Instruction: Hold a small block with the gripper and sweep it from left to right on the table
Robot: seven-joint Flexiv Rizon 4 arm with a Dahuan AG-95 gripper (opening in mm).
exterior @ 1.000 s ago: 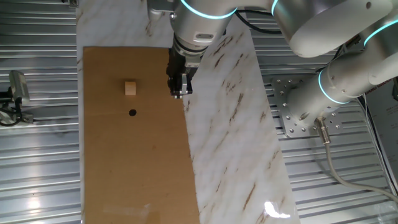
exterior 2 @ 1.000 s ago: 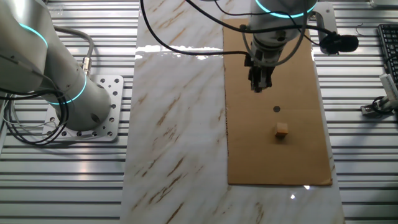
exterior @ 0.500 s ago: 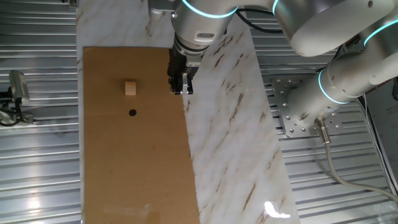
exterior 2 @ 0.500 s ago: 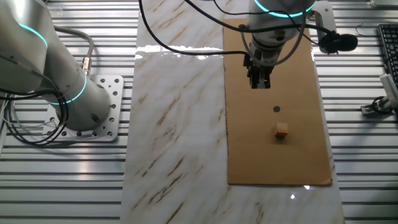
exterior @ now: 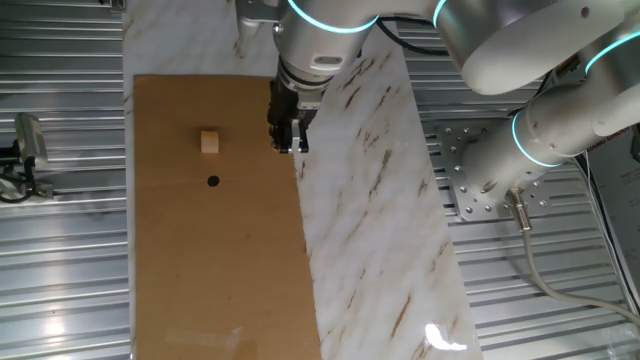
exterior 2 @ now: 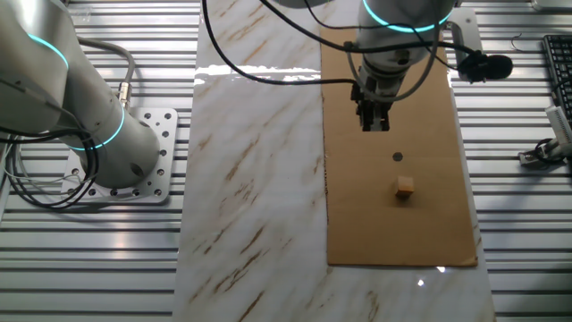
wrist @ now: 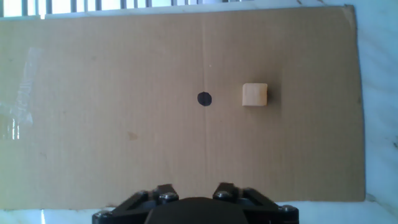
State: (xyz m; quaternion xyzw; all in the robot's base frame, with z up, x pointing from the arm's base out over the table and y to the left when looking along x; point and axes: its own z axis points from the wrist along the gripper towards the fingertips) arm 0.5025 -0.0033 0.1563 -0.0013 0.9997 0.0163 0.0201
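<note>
The small block (exterior: 209, 142) is a pale tan cube lying alone on the brown panel of the table (exterior: 220, 270). It also shows in the other fixed view (exterior 2: 405, 186) and in the hand view (wrist: 254, 95). The gripper (exterior: 288, 140) is black and narrow. It hangs above the brown panel's right edge, near the seam with the marble, well to the right of the block and touching nothing. It also shows in the other fixed view (exterior 2: 374, 121). In the hand view only its two dark finger ends show at the bottom edge, set apart, with nothing between them.
A small black round dot (exterior: 212, 181) lies on the brown panel beside the block. The marble panel (exterior: 370, 200) adjoins on the right. The gripper's white arm (exterior: 560, 120) stands on its base at the right. Ribbed grey metal (exterior: 60, 260) surrounds the table.
The gripper has hardly moved. The block and the dot have not moved.
</note>
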